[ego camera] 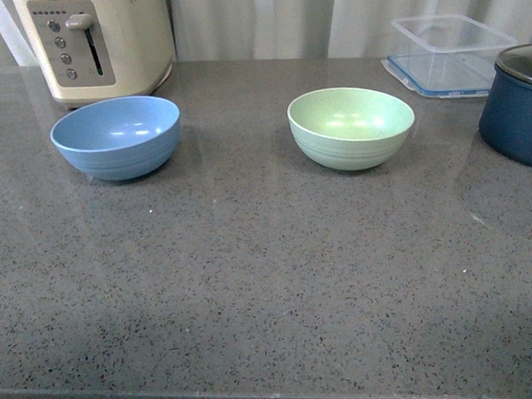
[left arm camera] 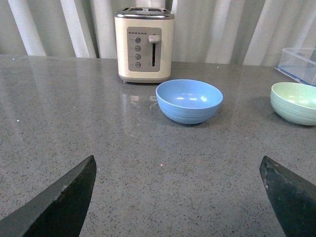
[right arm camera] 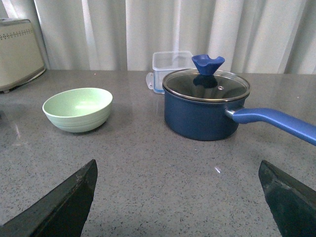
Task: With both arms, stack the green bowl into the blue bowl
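— Grey speckled counter (ego camera: 272, 281), pale curtains (ego camera: 262, 17) behind. What sits there?
— Toaster (ego camera: 100, 42), blue bowl (ego camera: 116, 137) just in front, green bowl (ego camera: 351, 127) well apart rightward, both upright; then clear container (ego camera: 452, 49), navy pot (ego camera: 520, 113).
— Grippers?
— Fingers spread wide, holding nothing: left gripper (left arm camera: 177, 163), right gripper (right arm camera: 177, 165).

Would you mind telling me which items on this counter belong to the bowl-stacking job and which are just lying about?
Part of the job: green bowl, blue bowl, left gripper and right gripper, both open and empty.
Just lying about: cream toaster behind the blue bowl, clear container, lidded navy pot.
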